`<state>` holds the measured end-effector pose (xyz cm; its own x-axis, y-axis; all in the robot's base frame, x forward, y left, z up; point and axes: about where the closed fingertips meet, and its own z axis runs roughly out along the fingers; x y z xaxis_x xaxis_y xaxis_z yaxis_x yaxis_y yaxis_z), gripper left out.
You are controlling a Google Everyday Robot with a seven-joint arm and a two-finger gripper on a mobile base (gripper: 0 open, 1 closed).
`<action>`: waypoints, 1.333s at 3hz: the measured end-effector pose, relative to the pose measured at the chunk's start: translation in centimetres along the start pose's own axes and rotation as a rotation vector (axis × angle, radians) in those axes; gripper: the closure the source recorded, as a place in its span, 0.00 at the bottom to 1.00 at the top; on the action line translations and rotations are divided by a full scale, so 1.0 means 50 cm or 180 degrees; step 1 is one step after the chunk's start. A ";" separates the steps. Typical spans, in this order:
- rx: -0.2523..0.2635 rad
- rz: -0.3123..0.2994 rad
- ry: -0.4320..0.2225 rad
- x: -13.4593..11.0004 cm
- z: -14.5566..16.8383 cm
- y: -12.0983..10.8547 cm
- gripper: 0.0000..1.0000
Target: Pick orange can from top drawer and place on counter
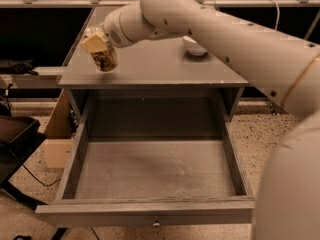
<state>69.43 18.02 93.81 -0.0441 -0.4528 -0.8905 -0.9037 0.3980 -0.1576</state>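
Note:
The orange can (105,59), brownish with pale markings, hangs tilted in my gripper (96,43) above the left part of the counter (160,66). The gripper is shut on the can's upper part. The pale fingers (92,42) cover the can's top. The can is held in the air a little over the counter's left front area. The top drawer (150,171) stands pulled out below and holds nothing that I can see. Its small metal knob (157,223) shows at the front. My arm (225,29) reaches in from the right across the counter.
A white bowl (194,46) stands on the counter's back right, partly behind my arm. A cardboard box (57,134) sits on the floor left of the cabinet. A dark object (15,139) stands at far left. Speckled floor lies to the right.

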 end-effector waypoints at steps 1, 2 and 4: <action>0.0162 0.0327 -0.0149 -0.037 0.093 -0.078 1.00; 0.0348 0.0585 -0.0227 -0.031 0.149 -0.158 1.00; 0.0841 0.0625 -0.0358 0.005 0.120 -0.300 1.00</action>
<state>85.51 16.73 93.37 -0.1458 -0.2623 -0.9539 -0.7406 0.6682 -0.0705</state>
